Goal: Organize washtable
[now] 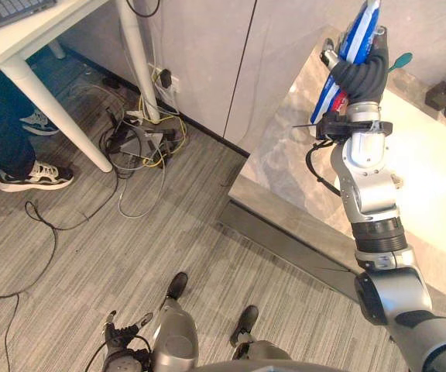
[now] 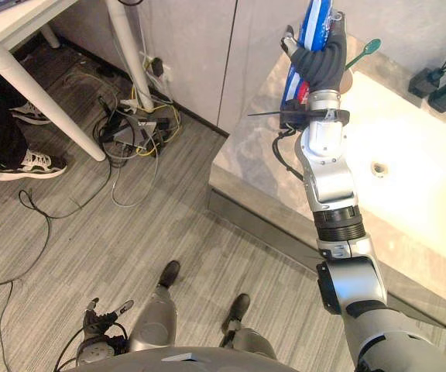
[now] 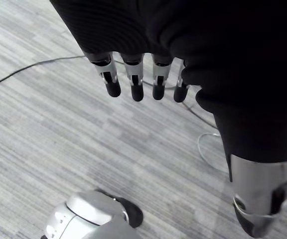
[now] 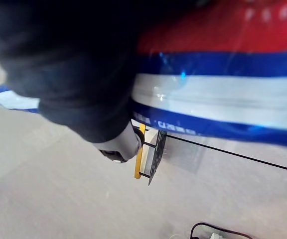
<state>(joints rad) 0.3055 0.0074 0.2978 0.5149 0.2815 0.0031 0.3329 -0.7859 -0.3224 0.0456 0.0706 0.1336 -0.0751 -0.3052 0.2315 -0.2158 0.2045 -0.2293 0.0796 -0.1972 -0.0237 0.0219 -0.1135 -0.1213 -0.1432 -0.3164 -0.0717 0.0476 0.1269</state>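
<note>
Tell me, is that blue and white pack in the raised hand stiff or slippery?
The pack seems fairly stiff: it sticks out straight past the right hand without drooping. Its glossy film may be slippery. Probably light, since curled fingers alone hold it up.

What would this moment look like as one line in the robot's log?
right hand: shut on blue-white-red pack, over counter beside sink | left hand: open, above floor
</note>
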